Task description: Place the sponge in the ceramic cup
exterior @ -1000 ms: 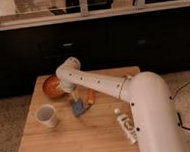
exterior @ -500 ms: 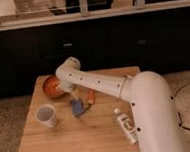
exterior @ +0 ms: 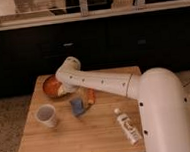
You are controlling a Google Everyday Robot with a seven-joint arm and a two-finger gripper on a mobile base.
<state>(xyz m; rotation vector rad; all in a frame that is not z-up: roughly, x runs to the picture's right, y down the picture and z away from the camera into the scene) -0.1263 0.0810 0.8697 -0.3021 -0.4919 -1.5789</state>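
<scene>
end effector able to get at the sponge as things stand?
Probably yes. The end effector hangs close over the sponge, and nothing shows between them. The orange stick lies close beside the sponge and the bowl sits just behind, so a careless descent might nudge either.

Dim warm light, dark backdrop, soft shadows, gripper (exterior: 68, 91) shaded beside bowl (exterior: 51, 86)

High over-shoulder view; hand (exterior: 68, 90) beside bowl (exterior: 50, 87)

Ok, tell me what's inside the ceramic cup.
The ceramic cup shows only its darker inside, no object; its bottom is hidden. The sponge lies apart on the table, the gripper just behind it.
</scene>
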